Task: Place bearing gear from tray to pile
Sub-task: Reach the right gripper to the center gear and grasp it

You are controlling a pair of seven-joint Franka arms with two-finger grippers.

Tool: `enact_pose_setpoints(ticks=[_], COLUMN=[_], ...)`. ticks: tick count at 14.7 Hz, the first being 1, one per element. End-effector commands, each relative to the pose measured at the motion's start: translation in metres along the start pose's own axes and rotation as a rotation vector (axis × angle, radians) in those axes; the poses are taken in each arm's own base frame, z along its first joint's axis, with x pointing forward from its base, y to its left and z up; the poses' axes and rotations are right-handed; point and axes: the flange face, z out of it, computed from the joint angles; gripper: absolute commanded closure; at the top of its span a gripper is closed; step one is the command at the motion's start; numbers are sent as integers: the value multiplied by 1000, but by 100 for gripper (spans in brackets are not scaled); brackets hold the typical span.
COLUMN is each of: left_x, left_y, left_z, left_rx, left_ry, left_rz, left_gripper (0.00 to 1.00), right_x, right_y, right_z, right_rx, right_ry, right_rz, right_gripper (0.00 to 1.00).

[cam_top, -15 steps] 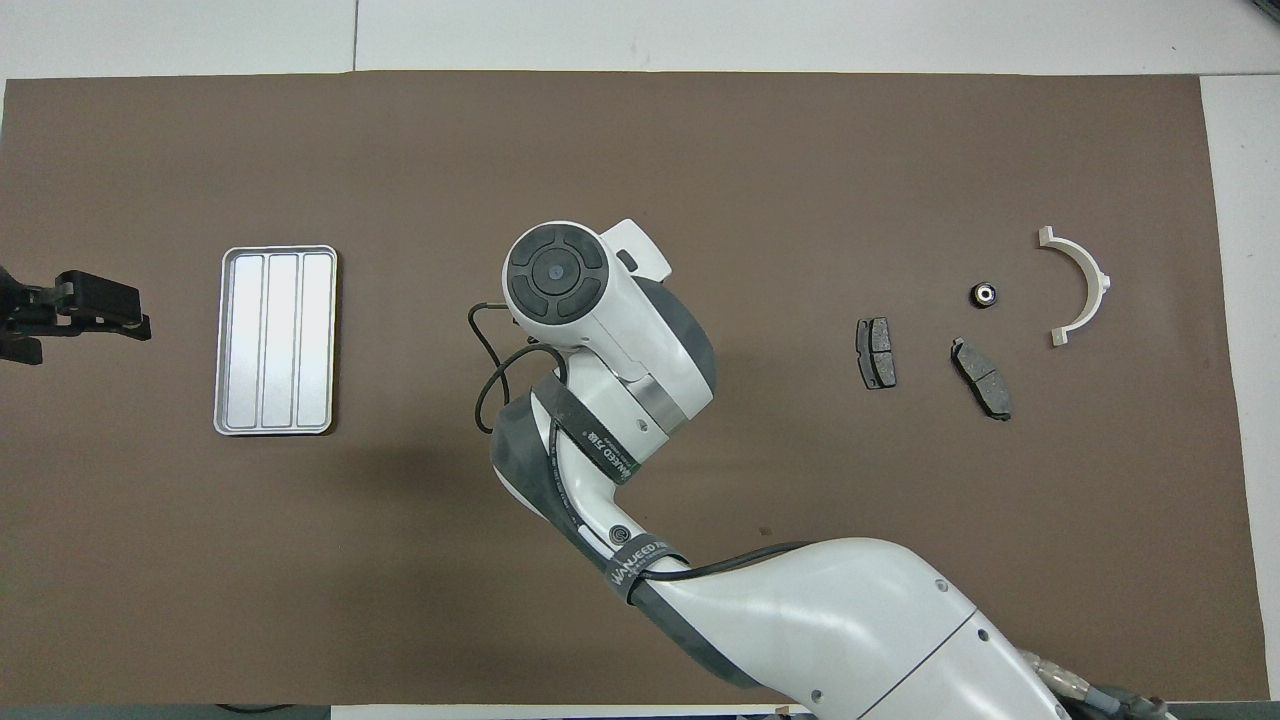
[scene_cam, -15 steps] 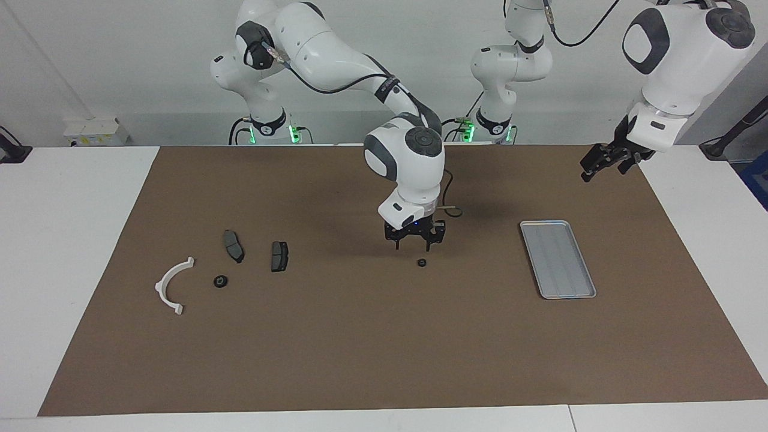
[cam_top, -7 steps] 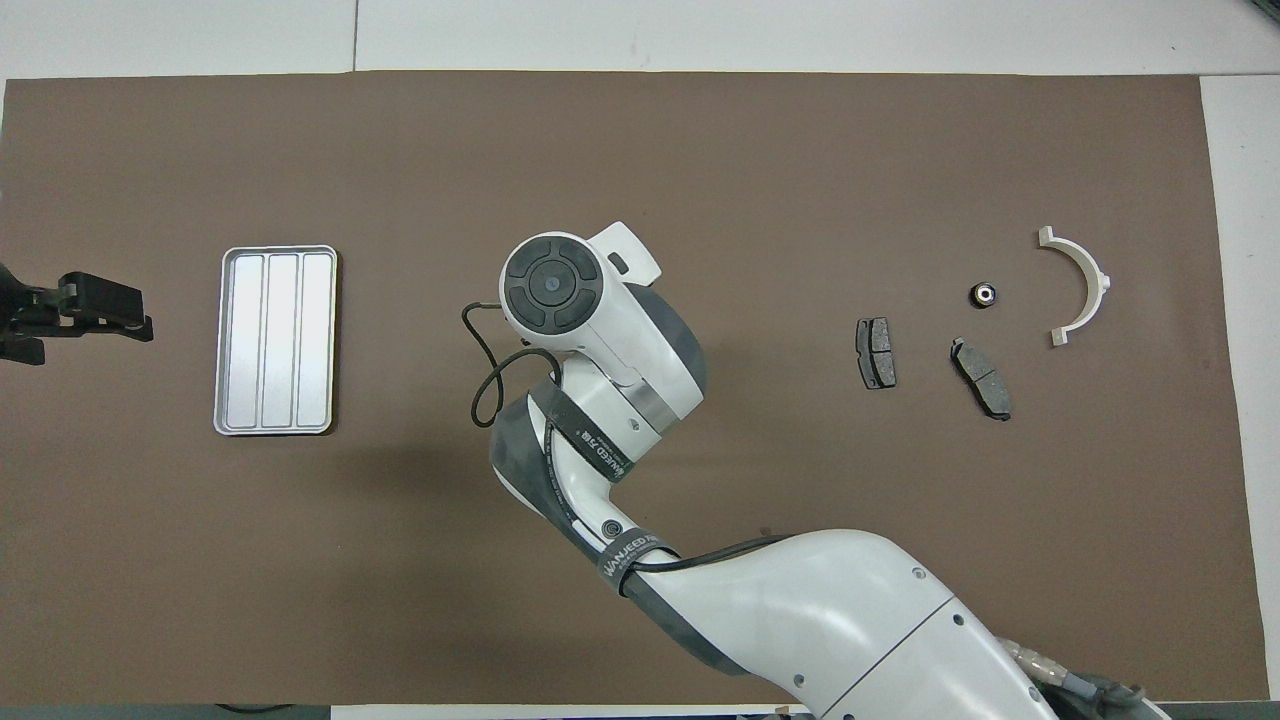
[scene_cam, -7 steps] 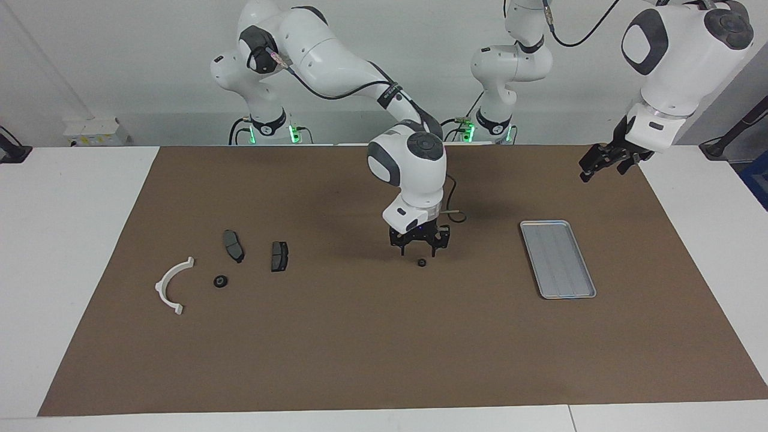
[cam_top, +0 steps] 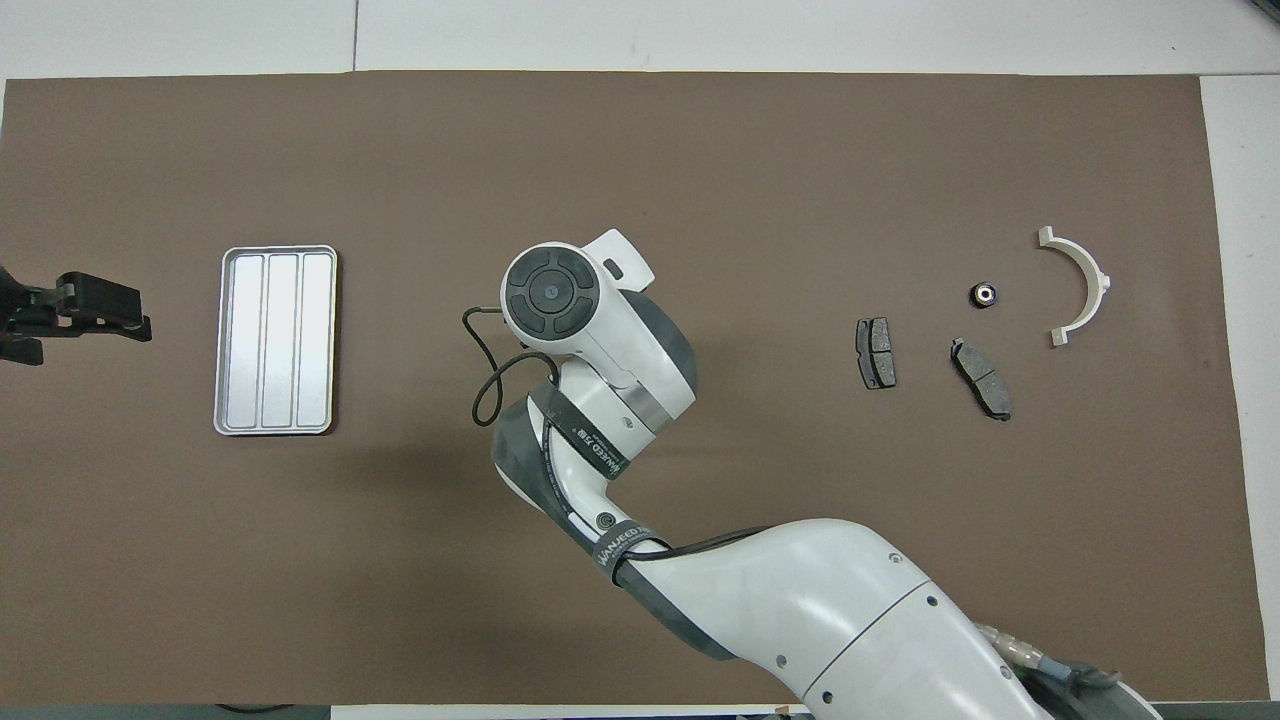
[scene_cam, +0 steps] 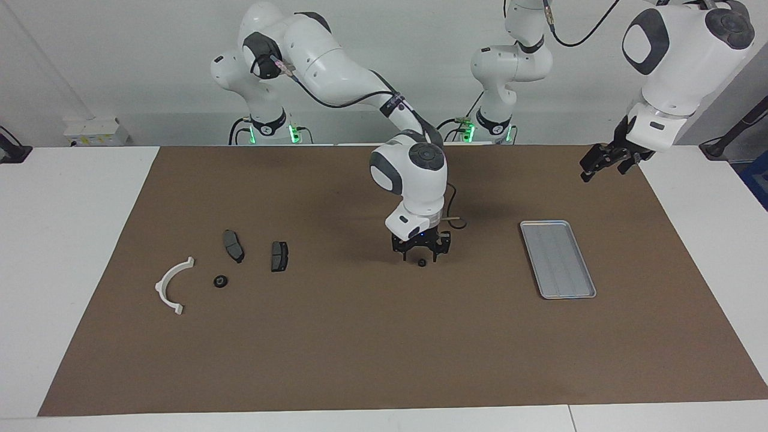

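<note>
Right end effector [scene_cam: 421,254]: low over the middle of the brown mat, fingers apart and pointing down, straddling a small dark bearing gear; whether the fingers touch the part, cannot tell.
Bearing gear [scene_cam: 422,262]: lies on the mat between the tips of the right end effector, about midway between tray and pile; hidden under the wrist in the overhead view.
Second bearing gear [scene_cam: 220,281]: dark ring with a pale centre, on the mat inside the pile, just beside the white bracket.
Tray [scene_cam: 558,259]: silver-grey, ribbed floor, nothing in it; flat on the mat toward the left arm's end of the counter.
Pile: toward the right arm's end of the counter. White half-ring bracket [scene_cam: 173,285], two dark brake-pad pieces [scene_cam: 233,245] and [scene_cam: 279,256], all apart from one another.
Left end effector [scene_cam: 605,160]: raised over the middle of the mat's short edge at the left arm's end, well apart from the tray; fingers spread wide, holding nothing. This arm waits.
Mat [scene_cam: 360,360]: brown sheet covering most of the white counter [scene_cam: 66,240].
</note>
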Motion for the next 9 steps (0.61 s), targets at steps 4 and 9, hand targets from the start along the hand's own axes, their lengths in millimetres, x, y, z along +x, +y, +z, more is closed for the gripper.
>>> enact_pose_setpoints(ticks=[4, 9], left_x=[-7, -6], left_y=[1, 3], left_z=[-2, 0], left_rx=[13, 14], left_ry=[6, 9], left_rz=[8, 19], left_gripper=[0, 0], right_x=[8, 3], right_y=[1, -3], right_z=[11, 25], right_rx=[4, 11], right_ry=[20, 24], right_rz=[17, 5], right_gripper=[22, 22])
